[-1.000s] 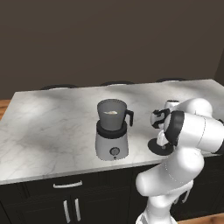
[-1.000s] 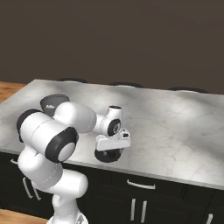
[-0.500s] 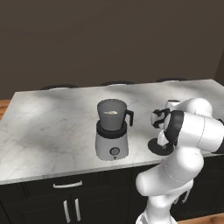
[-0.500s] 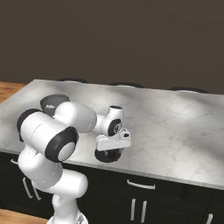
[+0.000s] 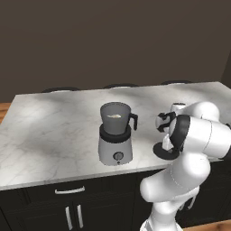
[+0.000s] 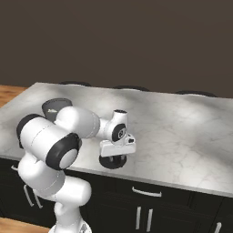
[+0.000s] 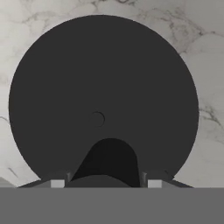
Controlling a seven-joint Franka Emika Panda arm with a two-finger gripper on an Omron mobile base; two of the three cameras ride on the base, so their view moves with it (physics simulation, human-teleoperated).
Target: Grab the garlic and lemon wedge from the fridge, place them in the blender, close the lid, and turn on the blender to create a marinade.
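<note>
- Black lid (image 7: 103, 100), one, flat on the counter right of the one blender (image 5: 116, 134).
- Gripper (image 6: 113, 157) down over its knob; grip unclear.
- Marble counter (image 5: 49, 131); dark wall (image 5: 113, 40).

A white-grey veined marble countertop (image 5: 54, 135) lies directly under the gripper (image 6: 113, 155) and spreads away from it on all sides. Below the gripper, on its near side, stand black cabinet fronts (image 5: 40, 207) with silver bar handles (image 6: 146, 192). Past the counter's far edge, well beyond the gripper, three dark rounded chair backs (image 5: 121, 85) peek up before a plain dark brown wall (image 5: 113, 40). Wooden floor (image 6: 13, 91) shows far off to one side.
</note>
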